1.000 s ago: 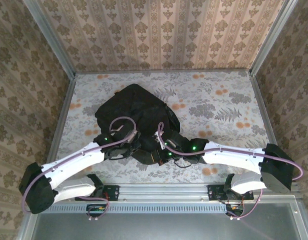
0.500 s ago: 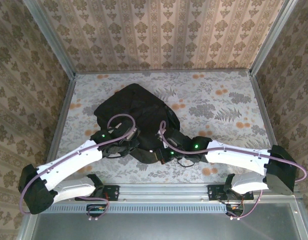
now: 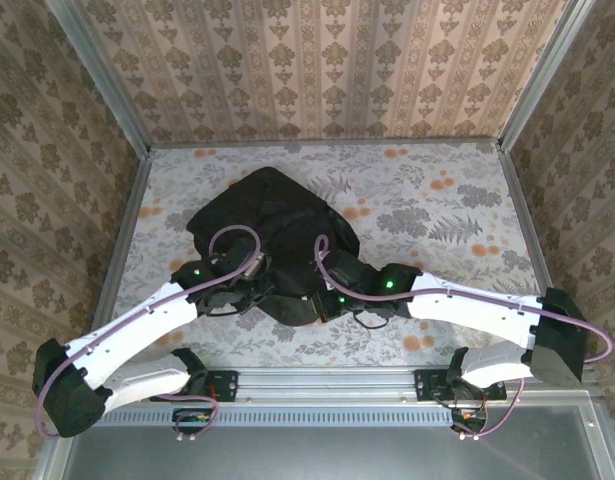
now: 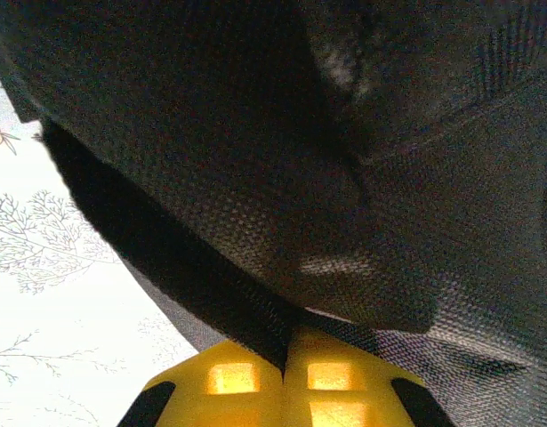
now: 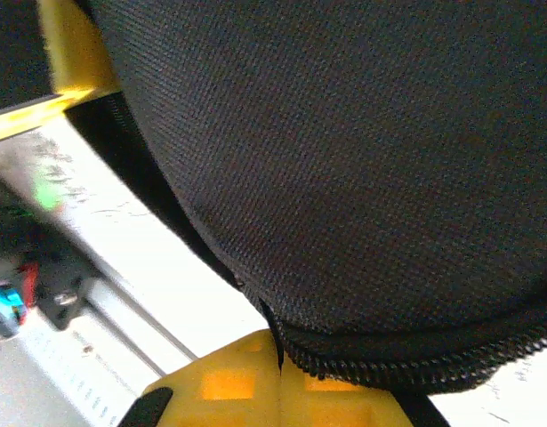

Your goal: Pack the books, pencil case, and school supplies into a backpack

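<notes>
Top external view gives me the backpack (image 3: pixel 272 215) lying as a black, slumped heap on the floral table (image 3: pixel 437 200), left of centre and nearer my side than the back wall. Both arms reach in over its near edge. The left gripper (image 3: pixel 255 285) sits at the near-left part of the bag and the right gripper (image 3: pixel 322 295) at the near-right part, the two close together but not touching. From above I cannot make out the jaws themselves, since the wrists cover them. On the left wrist camera, the yellow fingers (image 4: pixel 229 378) are pressed together with a dark fold of the bag's woven fabric running down into the seam between them, so that hand is pinched closed on the backpack. The pale leaf-printed tabletop shows to the left of the fabric. On the right wrist camera, the fingers (image 5: pixel 211 387) are likewise squeezed together, and the bag's zip (image 5: pixel 415 360), with its coarse black teeth, curves along the edge just above them and enters the gap, so this hand also grips the backpack. Black cloth bulges over most of that picture. I see no books or small supplies lying on the table around the bag.
</notes>
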Controlling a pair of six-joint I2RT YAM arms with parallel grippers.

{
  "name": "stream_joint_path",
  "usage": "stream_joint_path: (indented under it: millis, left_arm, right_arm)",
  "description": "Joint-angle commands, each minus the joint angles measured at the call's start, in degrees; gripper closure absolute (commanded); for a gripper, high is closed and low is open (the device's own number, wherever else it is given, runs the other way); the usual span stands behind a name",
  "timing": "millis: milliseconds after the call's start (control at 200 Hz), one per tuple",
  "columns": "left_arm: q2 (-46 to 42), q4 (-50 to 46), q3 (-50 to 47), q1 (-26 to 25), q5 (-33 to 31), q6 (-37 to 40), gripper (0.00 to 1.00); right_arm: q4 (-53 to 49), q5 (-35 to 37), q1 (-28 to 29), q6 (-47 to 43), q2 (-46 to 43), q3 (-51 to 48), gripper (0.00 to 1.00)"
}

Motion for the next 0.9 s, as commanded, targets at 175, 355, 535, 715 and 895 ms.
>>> stream_joint_path:
  millis: [175,355,535,715,895]
  left_arm:
    - [1.20,-3.23,0.47,1.48,-2.47,2.71,1.00]
    - [2.62,-5.54,1.74,1.69,-2.85,2.75,1.00]
    - [1.97,-6.94,1.42,2.26,-3.50,3.03,1.00]
    - [-1.47,-7.41,0.00,3.96,-4.23,3.63,1.00]
    - [-2.88,-8.81,0.04,5.36,-3.61,5.19,1.00]
  right_arm:
    - [-28.25,29.87,5.58,5.42,10.37,15.67,1.00]
    - [-38.41,38.53,9.00,8.37,18.32,24.52,1.00]
    - [-39.87,38.72,10.09,8.76,19.36,25.31,1.00]
    - [-39.04,37.91,9.49,8.39,17.95,21.79,1.00]
    - [-33.42,35.02,8.23,7.26,14.90,17.83,1.00]
